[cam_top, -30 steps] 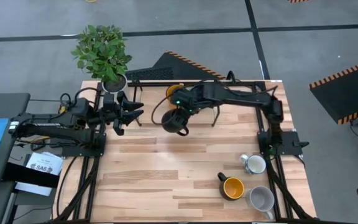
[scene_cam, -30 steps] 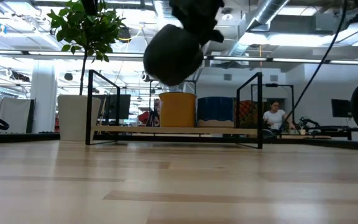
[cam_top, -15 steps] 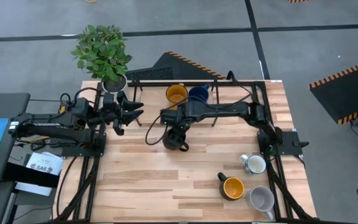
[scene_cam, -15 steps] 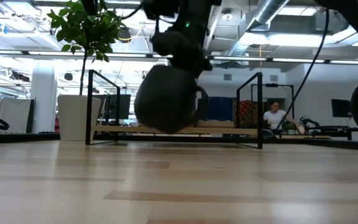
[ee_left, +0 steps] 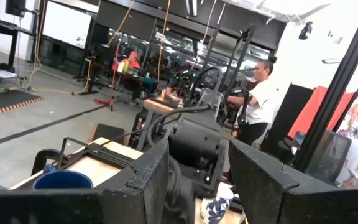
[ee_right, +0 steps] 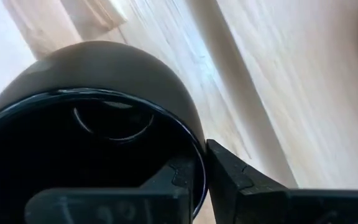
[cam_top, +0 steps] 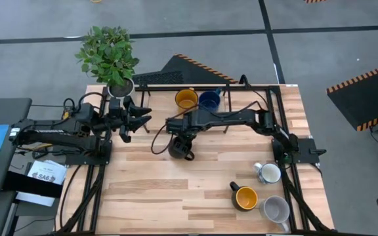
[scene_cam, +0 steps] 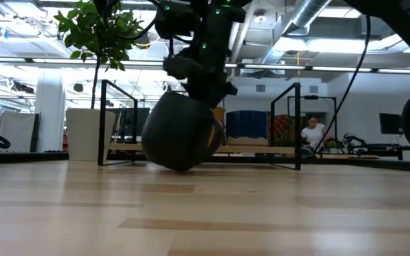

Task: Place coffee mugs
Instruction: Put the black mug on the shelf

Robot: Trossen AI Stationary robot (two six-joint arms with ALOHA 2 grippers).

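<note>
My right gripper (cam_top: pixel 180 136) is out over the middle of the table, shut on the black mug (cam_top: pixel 178 148), which shows large and tilted in the low view (scene_cam: pixel 180 139). A yellow-orange mug (cam_top: pixel 186 99) and the dark blue mug (cam_top: pixel 209 99) stand on the rack's shelf at the far edge. Near the right near corner stand the white mug with bluish marks (cam_top: pixel 268 173), a black mug with a yellow-orange inside (cam_top: pixel 245 197) and the light grey-white mug (cam_top: pixel 276 210). My left gripper (cam_top: pixel 138 117) waits open at the far left, touching nothing. My right gripper pinches the black mug's wall at the rim (ee_right: pixel 199 163), one finger (ee_right: pixel 178 180) inside the cup and the other finger (ee_right: pixel 232 175) outside. The fingers come from above, slanting down. The mug hangs tilted below them, its lower side (scene_cam: pixel 180 168) at the tabletop; whether it touches, I cannot tell.
A black metal rack (cam_top: pixel 254 87) with a wooden shelf runs along the far edge. A leafy plant in a white pot (cam_top: pixel 119 88) stands at the far left corner. Bare wood (cam_top: pixel 156 190) lies near and left of the black mug. People show in the room beyond.
My right gripper has carried the black mug down from high in front of the rack and toward the table's near edge and slightly left, to tabletop height. The mug stayed tilted in the hold.
</note>
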